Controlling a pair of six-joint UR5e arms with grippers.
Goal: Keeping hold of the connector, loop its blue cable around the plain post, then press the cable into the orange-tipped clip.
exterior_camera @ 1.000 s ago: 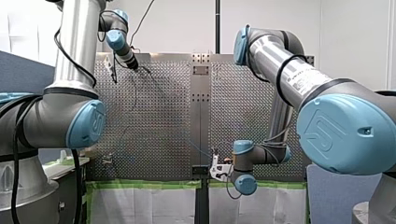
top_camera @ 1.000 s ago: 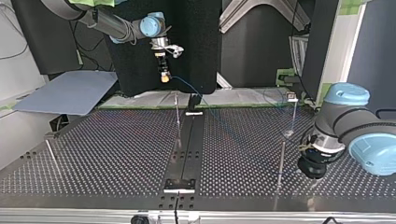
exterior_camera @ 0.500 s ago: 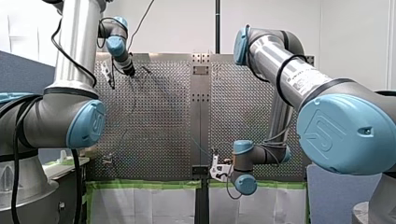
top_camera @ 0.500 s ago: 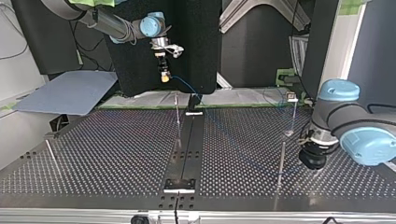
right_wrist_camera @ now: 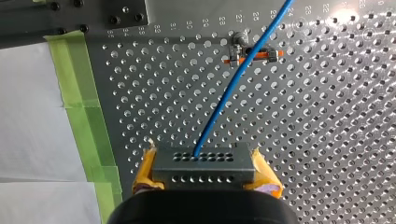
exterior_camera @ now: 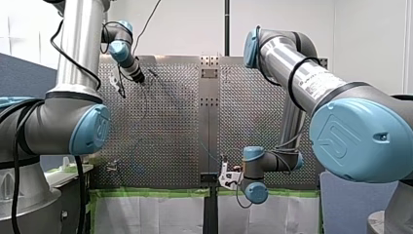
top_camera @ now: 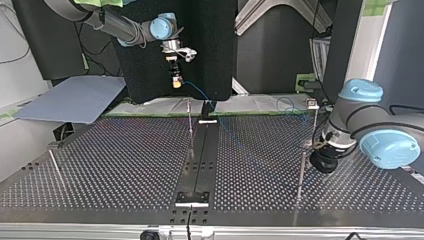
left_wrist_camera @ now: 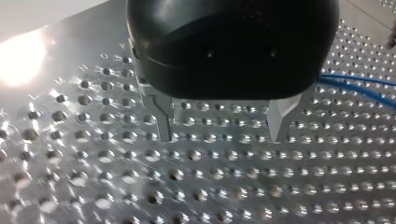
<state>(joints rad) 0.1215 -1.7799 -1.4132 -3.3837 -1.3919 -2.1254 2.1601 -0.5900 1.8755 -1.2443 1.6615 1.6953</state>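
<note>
Two roles: my right gripper point(right_wrist_camera: 204, 173) is clamping the connector point(right_wrist_camera: 204, 163), its blue cable point(right_wrist_camera: 233, 86) passing over the orange-tipped clip point(right_wrist_camera: 247, 55); my left gripper point(left_wrist_camera: 222, 121) is hovering spread and empty, probably to guide slack.

A robotics lab: two industrial arms, my left arm point(exterior_camera: 78, 73) and my right arm point(exterior_camera: 302, 78), flank a perforated metal table point(top_camera: 125, 165) edged with green tape point(exterior_camera: 146, 192). In the top view, a black panel point(top_camera: 200, 45) stands at twelve o'clock and a grey board point(top_camera: 75, 97) at ten.
</note>
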